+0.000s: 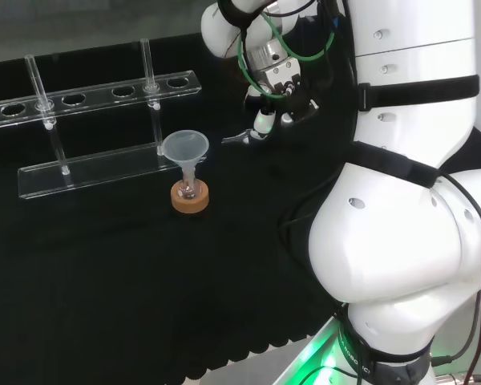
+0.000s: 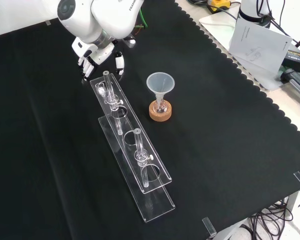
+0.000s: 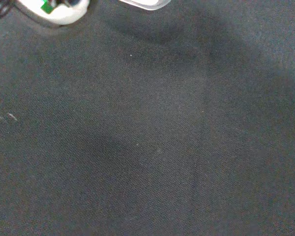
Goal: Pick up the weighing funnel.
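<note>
Just left of the hand in the head view, there's the weighing funnel, a small clear sliver low over the black cloth of the table, its narrow end pointing left. Whether it lies flat on the cloth or hangs just above it, I can't tell.

The fingers point down, fairly straight, with the thumb spread well apart from them. They're open and hold nothing I can make out. One pale tip sits right at the funnel's wide end, so I read this as the grasp itself, not yet made.

To do it well, put the thumb on one side of the scoop's body and the fingers on the other, clear of the thin stem. Close evenly so the slick piece doesn't skate across the cloth, then lift straight up.

Farther left, the clear tube rack and the funnel, in its flask on the cork ring, stand well apart from the hand. There's room to work, though any sweep leftward wants care.
</note>
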